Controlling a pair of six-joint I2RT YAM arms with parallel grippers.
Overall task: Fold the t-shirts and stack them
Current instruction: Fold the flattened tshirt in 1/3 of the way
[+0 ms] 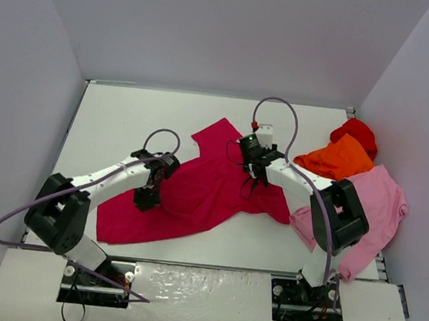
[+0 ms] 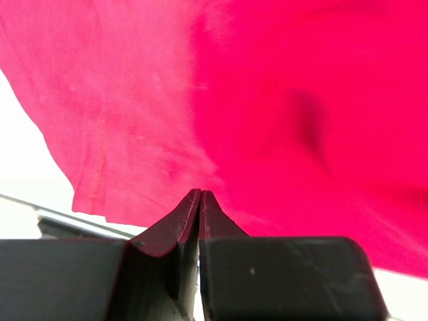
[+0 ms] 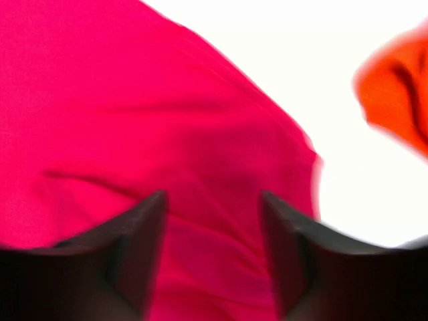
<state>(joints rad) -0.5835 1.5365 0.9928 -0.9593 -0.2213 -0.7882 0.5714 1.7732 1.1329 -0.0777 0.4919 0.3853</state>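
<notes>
Spread rumpled across the middle of the table (image 1: 126,119): crimson shirt (image 1: 195,193). Pressed shut at its left part: left fingers (image 2: 177,227), no telling whether pinching cloth. Parted over its right side, gripping nothing: right fingers (image 3: 144,247). Heaped at the right: red shirt (image 1: 356,132), orange shirt (image 1: 337,160), pink shirt (image 1: 376,202).

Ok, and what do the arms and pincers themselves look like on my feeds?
The left arm and right arm have white links and bulky black joints. A lavender cable loops along each. The left pincer and right pincer have black wedge-shaped fingers. A red light glows at the right wrist.
</notes>
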